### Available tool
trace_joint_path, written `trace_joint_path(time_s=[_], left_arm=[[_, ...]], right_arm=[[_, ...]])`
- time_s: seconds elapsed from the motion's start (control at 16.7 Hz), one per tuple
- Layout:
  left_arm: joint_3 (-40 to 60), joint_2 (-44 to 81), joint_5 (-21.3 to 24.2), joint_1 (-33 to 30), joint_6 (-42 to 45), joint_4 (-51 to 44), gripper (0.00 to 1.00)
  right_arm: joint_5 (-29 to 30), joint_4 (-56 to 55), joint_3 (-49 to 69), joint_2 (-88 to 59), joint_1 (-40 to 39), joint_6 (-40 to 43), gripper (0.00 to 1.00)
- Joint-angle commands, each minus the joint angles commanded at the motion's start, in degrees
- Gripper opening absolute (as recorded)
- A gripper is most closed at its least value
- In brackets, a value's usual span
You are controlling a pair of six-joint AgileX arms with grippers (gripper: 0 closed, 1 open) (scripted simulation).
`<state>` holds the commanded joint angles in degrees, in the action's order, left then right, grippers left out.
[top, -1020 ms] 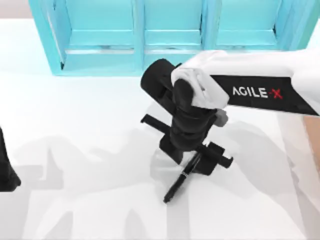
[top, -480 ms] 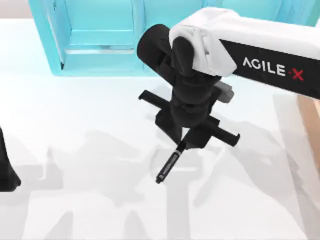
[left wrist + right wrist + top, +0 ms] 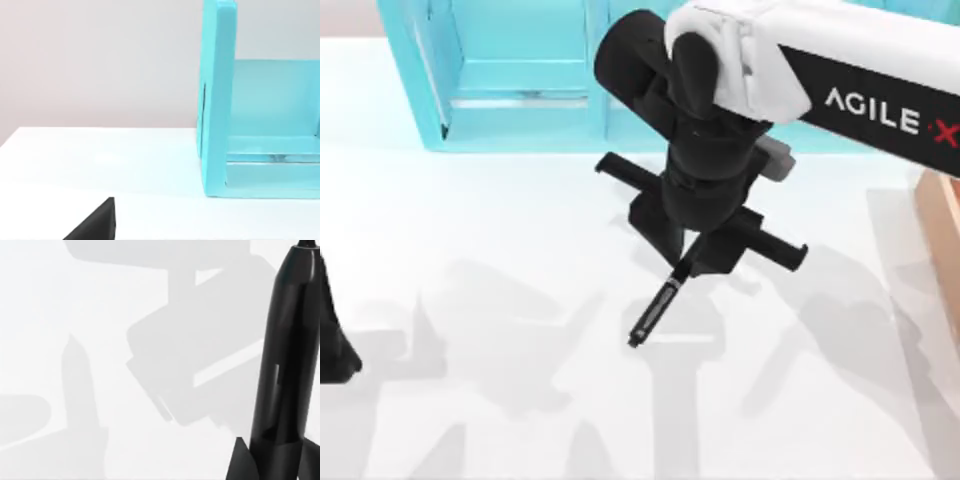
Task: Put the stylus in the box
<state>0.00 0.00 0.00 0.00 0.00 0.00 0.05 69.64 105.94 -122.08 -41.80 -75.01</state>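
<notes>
From above, my right gripper (image 3: 683, 272) pinches the stylus (image 3: 654, 313) and holds it in the air over the white table (image 3: 470, 240). The box (image 3: 942, 215) sits at the table's right edge, well apart. My left arm (image 3: 332, 335) is parked at the left edge. In the left wrist view, I see the turquoise shelf (image 3: 218, 100). In the right wrist view, the stylus (image 3: 285, 350) stands between the fingers (image 3: 240, 462).

right gripper (image 3: 686, 268) | lifted stylus (image 3: 654, 313) off table (image 3: 470, 250) | rising
</notes>
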Motion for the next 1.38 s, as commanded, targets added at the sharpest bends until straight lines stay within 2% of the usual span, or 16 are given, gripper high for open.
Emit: trace_joint_path(time_s=[0.18,0.36,0.84,1.02,1.2,1.38], left_arm=[[0.00,0.00,0.00,0.00,0.00,0.00,1.00],[0.00,0.00,0.00,0.00,0.00,0.00,1.00],[0.00,0.00,0.00,0.00,0.00,0.00,1.00],[0.00,0.00,0.00,0.00,0.00,0.00,1.00],[0.00,0.00,0.00,0.00,0.00,0.00,1.00],[0.00,0.00,0.00,0.00,0.00,0.00,1.00]], right_arm=[[-0.21,0.03,-0.77,0.89,3.58,0.73,0.00],[-0.65,0.17,-2.96,2.95,12.34,2.34,0.00],[-1.90,0.68,-12.99,11.53,52.11,9.63,0.00],[-2.50,0.48,-16.33,14.88,64.27,12.31,0.00],[-3.11,0.16,-18.57,17.32,71.07,14.13,0.00],[-3.30,0.05,-19.15,17.97,72.61,14.60,0.00]])
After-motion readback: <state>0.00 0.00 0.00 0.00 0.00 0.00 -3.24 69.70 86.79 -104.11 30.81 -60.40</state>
